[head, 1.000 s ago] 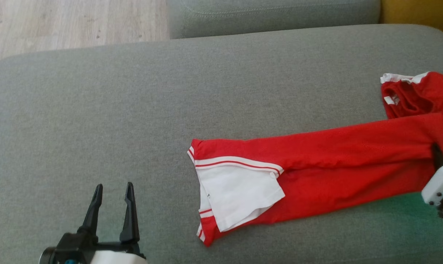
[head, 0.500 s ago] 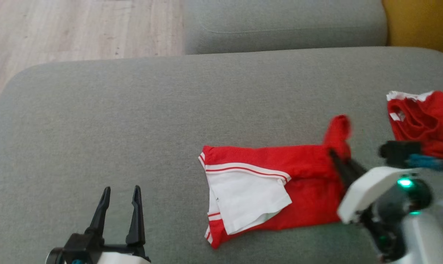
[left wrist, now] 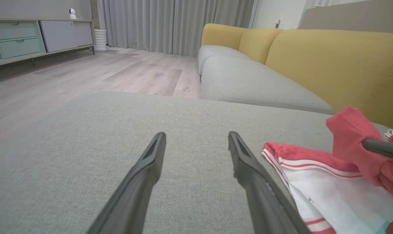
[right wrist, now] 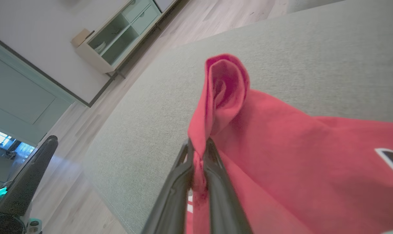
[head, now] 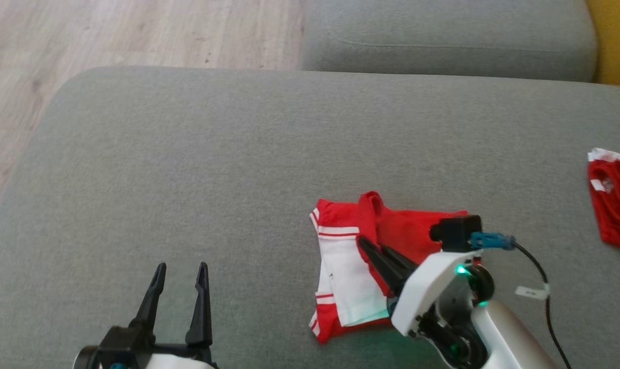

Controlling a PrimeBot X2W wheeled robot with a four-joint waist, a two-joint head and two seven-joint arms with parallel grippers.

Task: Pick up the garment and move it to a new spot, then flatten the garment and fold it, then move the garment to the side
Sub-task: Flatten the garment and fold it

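Right gripper [head: 363, 241] clamped on a red fold of the garment [head: 348, 277], and we're holding that fold raised above the rest, which lies flat on the cushion [head: 186, 154], right of its centre toward the front edge. Our left gripper [head: 181, 266] hangs wide open over the cushion's front left, apart from the garment

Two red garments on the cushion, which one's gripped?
The centre garment with the white striped panel, held by the right pincer; the far-right garment lies free.
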